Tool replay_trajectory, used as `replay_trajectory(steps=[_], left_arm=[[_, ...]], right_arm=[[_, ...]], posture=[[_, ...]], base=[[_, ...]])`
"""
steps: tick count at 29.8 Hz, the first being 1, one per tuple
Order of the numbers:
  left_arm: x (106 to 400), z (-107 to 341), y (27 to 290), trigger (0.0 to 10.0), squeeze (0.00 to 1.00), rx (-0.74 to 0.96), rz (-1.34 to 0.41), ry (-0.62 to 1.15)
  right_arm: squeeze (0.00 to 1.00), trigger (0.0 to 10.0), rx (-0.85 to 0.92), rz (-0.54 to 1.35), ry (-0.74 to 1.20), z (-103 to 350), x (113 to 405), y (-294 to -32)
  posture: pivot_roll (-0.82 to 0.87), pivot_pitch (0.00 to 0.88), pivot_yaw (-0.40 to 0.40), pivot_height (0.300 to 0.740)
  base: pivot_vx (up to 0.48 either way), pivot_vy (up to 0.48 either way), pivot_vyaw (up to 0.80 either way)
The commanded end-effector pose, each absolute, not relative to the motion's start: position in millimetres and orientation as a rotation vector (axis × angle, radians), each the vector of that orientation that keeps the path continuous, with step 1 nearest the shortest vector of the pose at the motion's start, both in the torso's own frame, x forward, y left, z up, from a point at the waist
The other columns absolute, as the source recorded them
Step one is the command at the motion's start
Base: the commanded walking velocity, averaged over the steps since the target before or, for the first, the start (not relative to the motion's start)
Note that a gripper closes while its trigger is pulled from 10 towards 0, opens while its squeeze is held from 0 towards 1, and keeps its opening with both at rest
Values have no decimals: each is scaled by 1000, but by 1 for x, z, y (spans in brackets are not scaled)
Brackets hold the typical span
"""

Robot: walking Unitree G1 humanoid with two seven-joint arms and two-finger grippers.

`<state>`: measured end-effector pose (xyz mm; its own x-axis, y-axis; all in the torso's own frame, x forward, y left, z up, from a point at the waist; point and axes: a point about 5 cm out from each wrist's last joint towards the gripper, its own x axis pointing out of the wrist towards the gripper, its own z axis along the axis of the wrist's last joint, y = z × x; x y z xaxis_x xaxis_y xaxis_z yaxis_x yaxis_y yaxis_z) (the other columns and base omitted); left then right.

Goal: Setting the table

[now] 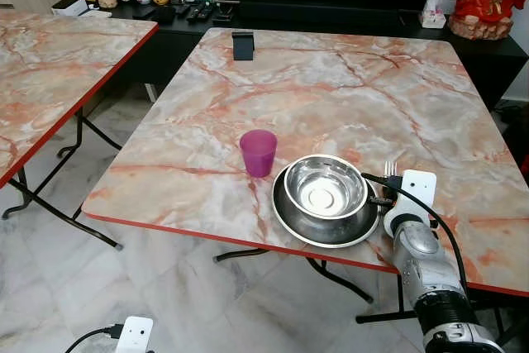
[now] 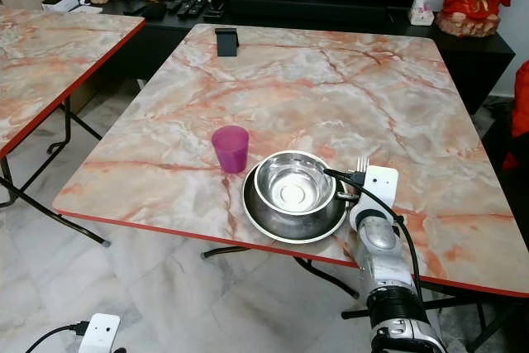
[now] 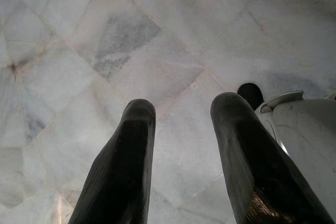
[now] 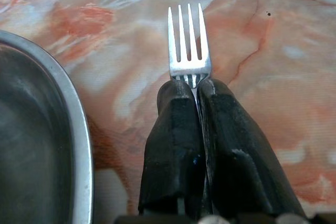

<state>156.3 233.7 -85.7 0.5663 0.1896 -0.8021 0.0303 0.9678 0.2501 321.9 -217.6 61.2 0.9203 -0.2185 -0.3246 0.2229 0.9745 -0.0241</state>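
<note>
Item one: steel fork [image 4: 189,45], four flat tines, handle hidden between my right gripper [image 4: 195,90] fingers, which I see pressed tight on it. It sits over the pink-veined marble counter [image 1: 347,88], just at 3 o'clock of the plate [image 1: 326,225]. Item two: round steel bowl [image 1: 325,187], shiny, nested in that wide steel plate near the counter's front edge. Item three: purple plastic cup [image 1: 259,152], upright, at 10 o'clock of the bowl. Left gripper [image 3: 181,124]: fingers spread apart over the pale marble floor [image 3: 105,35], holding nothing.
</note>
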Motion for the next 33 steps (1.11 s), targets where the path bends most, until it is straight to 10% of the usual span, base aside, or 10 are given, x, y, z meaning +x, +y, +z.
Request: replay_trajectory(steps=[1,16,18,25,27,31,33], left_arm=[[155,-86,235,10000,0,254,90,981],[153,-87,234,10000,0,255,90,987],[153,-87,235,10000,0,256,89,989],[152,-87,236,10000,0,256,89,990],[152,-87,236,10000,0,256,89,992],[151,-87,237,10000,0,257,90,994],[151,-87,238,10000,0,258,91,996]], right_arm=[[475,10000,15,-217,336,61,323,-214],[467,10000,14,-221,335,61,324,-215],[863,10000,13,-222,335,61,324,-215],[780,10000,7,-231,334,61,324,-216],[471,10000,4,-234,334,61,324,-216],[463,10000,3,-236,335,61,324,-216],[267,10000,4,-236,335,61,324,-216]], posture=[[21,0,17,740],[21,0,19,740],[21,0,19,740],[21,0,21,740],[21,0,20,740],[22,0,20,740],[22,0,20,740]], base=[[0,0,0],[0,0,0],[0,0,0],[0,0,0],[0,0,0],[0,0,0],[0,0,0]])
